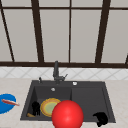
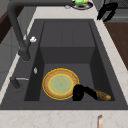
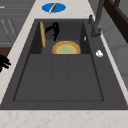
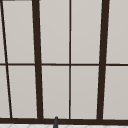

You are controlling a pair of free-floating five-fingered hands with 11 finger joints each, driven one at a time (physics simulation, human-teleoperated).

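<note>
The left hand (image 2: 81, 92) sits low in the sink basin (image 2: 67, 35), fingers open, not holding the wooden stick (image 2: 101, 95) just beside the yellow plate (image 2: 60, 83) (near the front wall). The right hand (image 1: 101, 118) hangs over the sink's front-right rim, fingers loosely curled, holding nothing.

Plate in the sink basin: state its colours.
The plate has a pale green centre and a yellow-orange rim, clearest in the left side view.

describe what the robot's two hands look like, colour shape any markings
Both the left hand and the right hand are plain matte black, human-shaped, with slim fingers and a thumb. Each ends at the wrist, floating free with no arm, sleeve or cable. No markings or logos can be made out on either.
</note>
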